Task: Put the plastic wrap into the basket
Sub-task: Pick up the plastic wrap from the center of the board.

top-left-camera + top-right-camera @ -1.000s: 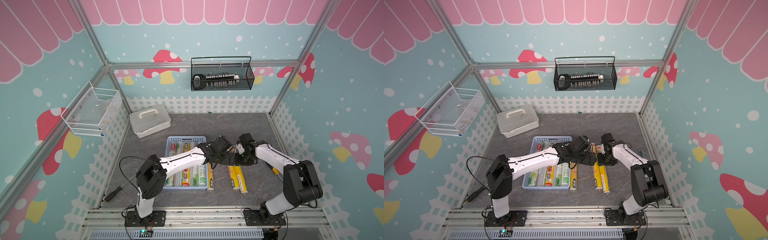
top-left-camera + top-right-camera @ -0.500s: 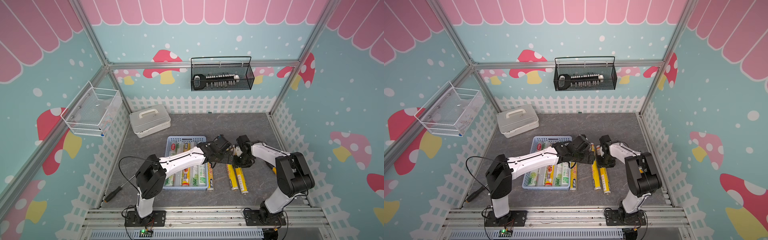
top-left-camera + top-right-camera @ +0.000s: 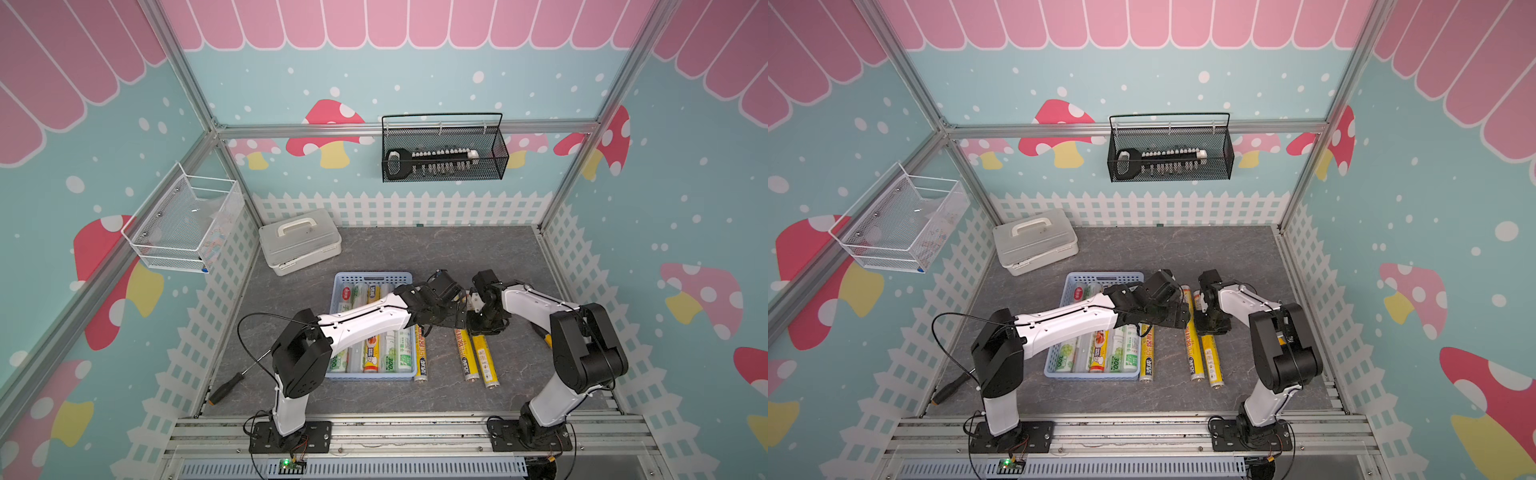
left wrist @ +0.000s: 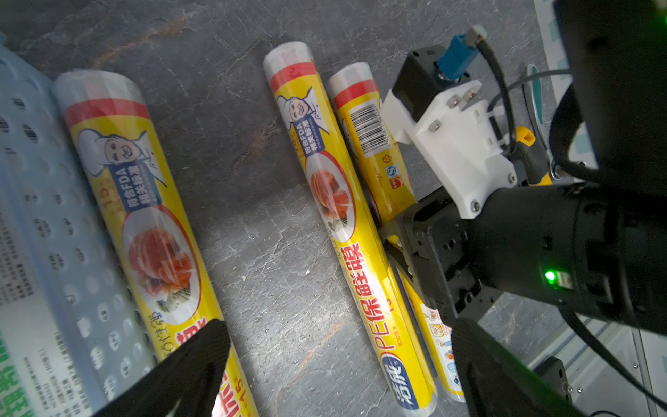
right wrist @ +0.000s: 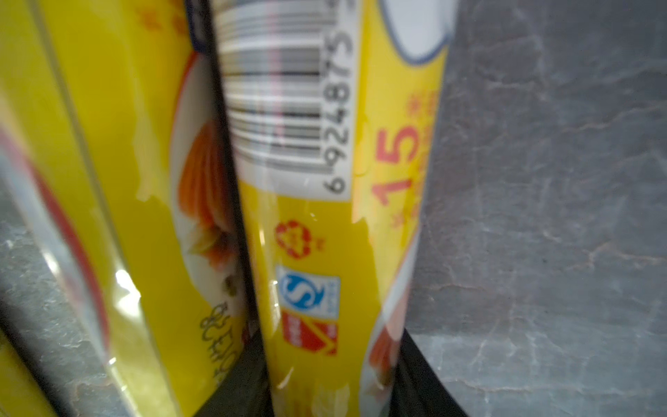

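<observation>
Your right pincer (image 5: pixel 332 388) is clenched on the outermost yellow roll of plastic wrap (image 3: pixel 484 362). One of its fingers is wedged into the slit between that roll and the neighbour roll (image 3: pixel 464 353), which lies just beside it on the surface (image 3: pixel 415 249). Lift straight up before you travel — a sideways start would likely drag the neighbour along. The grip looks nearer the roll's 12 o'clock end than its middle, so expect the 6 o'clock end to sag; keep the wrist level and go slowly. The basket (image 3: pixel 373 276) lies at 9 o'clock of the roll and holds several rolls, with a third yellow roll (image 3: pixel 420 353) just beside its 3 o'clock wall. Your left pincer (image 4: pixel 337 335) hangs released and empty close to the right one, and its arm crosses the basket — draw it clear toward 6 o'clock first. Then lower the roll lengthwise, parallel to those inside.
</observation>
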Robot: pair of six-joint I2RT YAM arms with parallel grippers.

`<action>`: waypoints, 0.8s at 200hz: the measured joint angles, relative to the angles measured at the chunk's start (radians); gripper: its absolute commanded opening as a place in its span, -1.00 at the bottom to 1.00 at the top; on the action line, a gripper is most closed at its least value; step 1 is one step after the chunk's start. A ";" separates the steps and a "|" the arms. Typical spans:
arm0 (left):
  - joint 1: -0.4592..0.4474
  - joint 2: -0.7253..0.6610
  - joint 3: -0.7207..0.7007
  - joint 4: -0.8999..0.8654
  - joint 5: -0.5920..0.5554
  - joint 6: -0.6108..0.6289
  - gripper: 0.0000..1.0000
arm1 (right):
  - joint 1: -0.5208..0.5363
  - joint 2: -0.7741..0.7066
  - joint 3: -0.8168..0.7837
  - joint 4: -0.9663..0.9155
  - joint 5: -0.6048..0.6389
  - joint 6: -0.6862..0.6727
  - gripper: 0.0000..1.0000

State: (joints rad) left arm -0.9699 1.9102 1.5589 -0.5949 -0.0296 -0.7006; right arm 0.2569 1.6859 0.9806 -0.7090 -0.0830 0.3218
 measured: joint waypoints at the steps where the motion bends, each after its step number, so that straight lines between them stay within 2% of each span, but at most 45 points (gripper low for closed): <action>1: 0.000 0.000 0.000 0.000 0.000 0.000 0.98 | 0.000 0.000 0.000 0.000 0.000 0.000 -0.17; 48: 0.000 -0.003 0.000 -0.001 -0.006 0.000 0.98 | 0.000 -0.018 0.000 -0.004 0.054 0.000 -0.40; 98: 0.001 -0.027 0.000 -0.006 -0.023 0.009 0.98 | 0.000 -0.149 0.003 -0.035 0.093 0.008 -0.46; 160: 0.001 -0.076 -0.003 -0.006 -0.069 0.017 0.98 | 0.000 -0.303 0.047 -0.044 0.043 0.042 -0.52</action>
State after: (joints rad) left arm -0.9691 1.8347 1.5558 -0.6010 -0.0986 -0.6838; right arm 0.2569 1.3830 1.0271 -0.7528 -0.0402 0.3641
